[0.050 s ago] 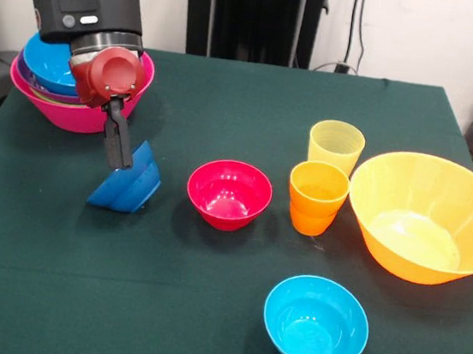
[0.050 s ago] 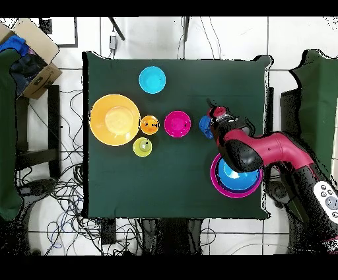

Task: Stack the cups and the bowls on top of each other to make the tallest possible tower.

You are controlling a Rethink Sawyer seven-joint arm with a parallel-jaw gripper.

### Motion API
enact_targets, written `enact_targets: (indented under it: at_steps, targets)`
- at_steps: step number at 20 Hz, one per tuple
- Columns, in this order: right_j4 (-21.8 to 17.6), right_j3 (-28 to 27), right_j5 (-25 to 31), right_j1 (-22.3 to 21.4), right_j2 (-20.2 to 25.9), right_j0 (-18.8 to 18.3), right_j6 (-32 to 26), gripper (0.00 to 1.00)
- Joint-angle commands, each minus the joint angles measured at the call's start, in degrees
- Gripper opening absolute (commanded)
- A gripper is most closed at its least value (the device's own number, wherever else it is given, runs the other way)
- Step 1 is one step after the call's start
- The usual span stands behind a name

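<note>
One dark blue bowl tilts, next to open end effector.

Two cups stand just beside the large orange bowl: one pale yellow cup and one orange cup. Apart from that bowl, three small bowls lie loose: one red bowl, one cyan bowl and one dark blue bowl, tipped on edge. One tower sits farthest from the orange bowl, with a pink bowl outermost and a sky blue bowl inside; other rims between them are too hidden to count.
</note>
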Motion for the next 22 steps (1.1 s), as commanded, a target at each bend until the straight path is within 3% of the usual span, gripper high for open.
enact_targets:
  at_steps: [1,5,8,11,17,19,22]
  targets:
    - [-2.19,-3.06,5.48,3.97,-3.50,1.03,-11.36,1.00]
    - [-0.34,-3.46,7.27,4.35,-5.21,1.86,-8.11,1.00]
    - [4.12,-4.90,11.72,5.72,-6.43,2.61,-5.86,1.00]
    - [6.21,-5.83,12.93,6.96,-7.69,3.03,-4.66,1.00]
    - [7.09,-7.24,11.23,9.15,-10.94,5.29,0.82,1.00]
    - [8.64,-7.54,12.36,9.52,-11.12,5.39,0.77,1.00]
    - [7.73,-6.45,10.56,8.22,-10.77,5.32,0.01,1.00]
